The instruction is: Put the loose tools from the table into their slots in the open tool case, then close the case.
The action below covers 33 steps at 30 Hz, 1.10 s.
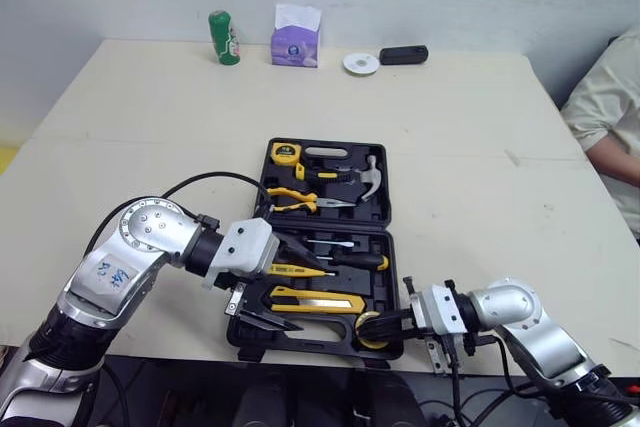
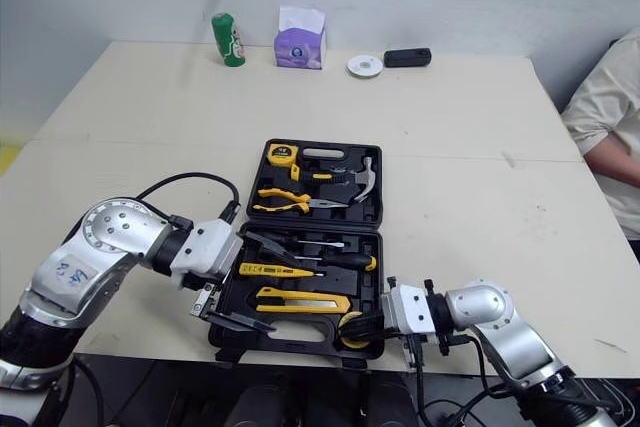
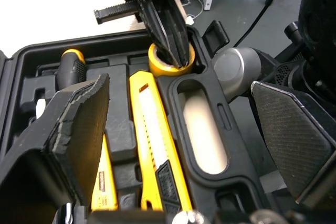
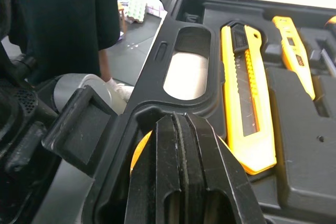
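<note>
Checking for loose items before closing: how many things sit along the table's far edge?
4, left to right: green can, purple tissue box, white disc, black oblong object. None looks hidden.

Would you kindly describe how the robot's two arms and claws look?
Both arms are silver metal with rounded joints and black cables. The left arm carries a white label with blue writing. The left claw and right claw have white housings and black fingers.
</note>
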Motion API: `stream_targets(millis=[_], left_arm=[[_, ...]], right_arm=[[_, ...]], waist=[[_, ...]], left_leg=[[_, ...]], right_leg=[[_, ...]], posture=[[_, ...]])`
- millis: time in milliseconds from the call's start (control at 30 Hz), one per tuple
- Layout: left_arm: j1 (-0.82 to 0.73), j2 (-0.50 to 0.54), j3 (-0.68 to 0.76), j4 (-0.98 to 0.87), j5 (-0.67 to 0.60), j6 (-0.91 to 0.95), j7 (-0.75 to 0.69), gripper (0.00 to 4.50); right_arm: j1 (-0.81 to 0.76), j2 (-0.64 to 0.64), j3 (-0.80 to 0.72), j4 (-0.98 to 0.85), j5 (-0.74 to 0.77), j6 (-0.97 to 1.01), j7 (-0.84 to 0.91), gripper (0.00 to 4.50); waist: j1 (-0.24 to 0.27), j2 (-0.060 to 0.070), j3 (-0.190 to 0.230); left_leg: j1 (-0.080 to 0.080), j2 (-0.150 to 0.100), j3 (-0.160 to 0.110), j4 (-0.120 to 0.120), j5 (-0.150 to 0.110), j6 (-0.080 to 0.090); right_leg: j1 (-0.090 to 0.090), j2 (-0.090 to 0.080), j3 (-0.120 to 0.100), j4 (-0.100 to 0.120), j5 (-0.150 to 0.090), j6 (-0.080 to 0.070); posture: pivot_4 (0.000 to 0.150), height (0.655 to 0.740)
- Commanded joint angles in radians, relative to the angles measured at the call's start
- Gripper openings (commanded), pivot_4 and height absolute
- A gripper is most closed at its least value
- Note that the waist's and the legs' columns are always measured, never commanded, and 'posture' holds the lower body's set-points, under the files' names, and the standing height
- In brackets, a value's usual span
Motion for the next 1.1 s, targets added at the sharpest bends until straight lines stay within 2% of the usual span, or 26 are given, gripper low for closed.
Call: stream_targets(millis=[33, 133, 267, 400, 500, 600, 867, 1100], left_arm=[[0.005, 0.004, 0.016, -0.006, -0.007, 0.006, 0.012, 4.5], [0.038, 0.01, 0.036, 0.031, 0.014, 0.003, 0.043, 4.5], [0.084, 0.007, 0.096, 0.063, 0.02, 0.009, 0.119, 4.5], [0.115, -0.002, 0.199, 0.103, 0.007, 0.032, 0.221, 4.5], [0.16, 0.007, 0.276, 0.16, 0.024, -0.006, 0.259, 4.5], [0.202, 0.011, 0.325, 0.229, 0.05, -0.05, 0.285, 3.76], [0.173, -0.004, 0.314, 0.475, 0.175, -0.206, 0.354, 0.1], [0.11, -0.064, 0.242, 0.589, 0.248, -0.264, 0.376, 0.02]], right_arm=[[0.065, -0.023, -0.014, 0.095, -0.056, 0.069, -0.043, 0.04], [0.056, -0.026, -0.054, -0.047, 0.042, 0.196, -0.089, 0.04], [0.042, -0.058, -0.188, -0.206, 0.213, 0.416, -0.186, 0.04], [-0.004, -0.079, -0.364, -0.183, 0.294, 0.55, -0.293, 0.04], [-0.03, -0.107, -0.435, -0.106, 0.256, 0.574, -0.32, 0.04], [-0.054, -0.132, -0.426, -0.027, 0.15, 0.537, -0.342, 0.0], [-0.127, -0.092, -0.309, 0.074, -0.037, 0.479, -0.378, 0.0], [-0.199, -0.033, -0.219, 0.165, -0.17, 0.431, -0.42, 0.0]], waist=[[0.006, 0.0, 0.0], [0.008, 0.001, 0.0], [0.008, 0.005, 0.003], [0.009, 0.008, 0.005], [0.009, 0.01, 0.006], [0.008, 0.011, 0.006], [0.006, 0.012, 0.007], [0.005, 0.011, 0.007]], left_leg=[[0.001, 0.0, -0.001, 0.0, -0.001, 0.0], [0.001, 0.0, -0.001, 0.0, -0.002, 0.0], [-0.003, 0.0, -0.002, 0.0, -0.002, 0.0], [-0.013, 0.0, -0.003, 0.0, -0.001, 0.001], [-0.014, 0.0, -0.003, 0.0, 0.0, 0.001], [-0.015, 0.0, -0.002, 0.0, 0.0, 0.001], [-0.015, 0.0, -0.002, 0.0, 0.0, 0.001], [-0.015, -0.001, 0.0, 0.0, 0.0, 0.001]], right_leg=[[0.002, 0.0, 0.0, -0.001, 0.0, 0.0], [0.003, 0.0, -0.001, -0.002, 0.0, 0.0], [-0.003, -0.001, -0.001, -0.002, 0.0, 0.0], [-0.011, -0.002, -0.002, 0.0, 0.0, 0.0], [-0.011, -0.001, -0.004, -0.001, 0.0, 0.0], [-0.011, 0.0, -0.004, -0.002, 0.0, 0.0], [-0.012, 0.0, -0.004, -0.002, 0.0, 0.0], [-0.013, -0.001, -0.003, 0.003, 0.001, 0.001]], posture=[[0.15, 0.7316], [0.15, 0.7316], [0.15, 0.7316], [0.15, 0.7316], [0.15, 0.7316], [0.15, 0.7316], [0.15, 0.7316], [0.15, 0.7316]])
